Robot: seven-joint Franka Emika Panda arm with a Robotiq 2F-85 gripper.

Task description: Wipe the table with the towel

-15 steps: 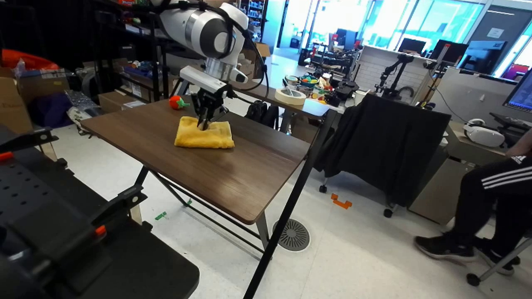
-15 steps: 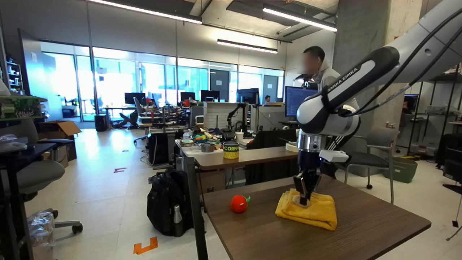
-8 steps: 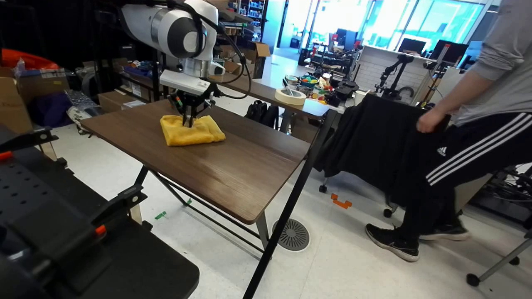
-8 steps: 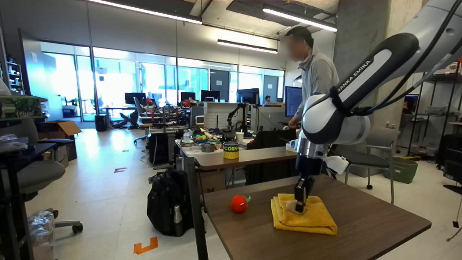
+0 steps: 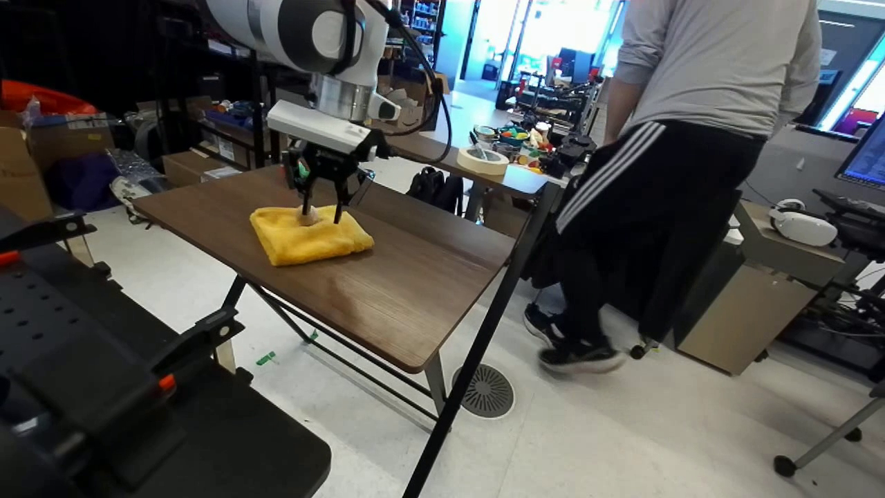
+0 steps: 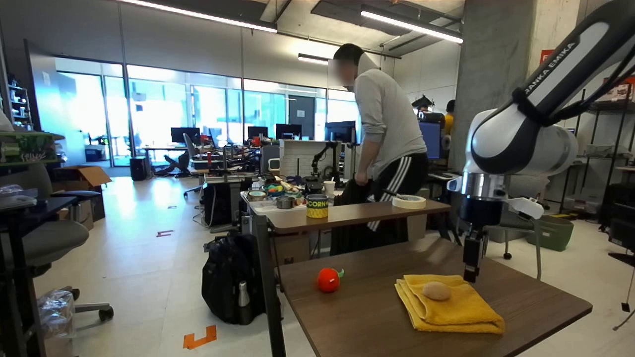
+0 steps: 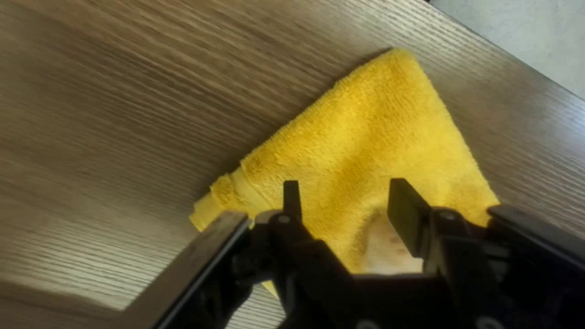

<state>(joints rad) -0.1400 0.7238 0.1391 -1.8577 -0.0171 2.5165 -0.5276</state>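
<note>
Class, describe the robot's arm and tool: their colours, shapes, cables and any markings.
The arm is rounded and white with black sections, carrying lettering that ends in "ANKA EMIKA". A black cable loops beside it, and a shiny silver collar sits above the tool, which is black with two slim fingers. A white box-shaped housing is mounted alongside.

Both exterior views share the table (image 5: pixel 373 283), seen obliquely from above; the wrist view faces down from nearer, the table's edge toward two o'clock.

The table (image 6: pixel 366 297) offers passage between the towel (image 6: pixel 459 311) and red-orange object (image 6: pixel 328 280).
</note>
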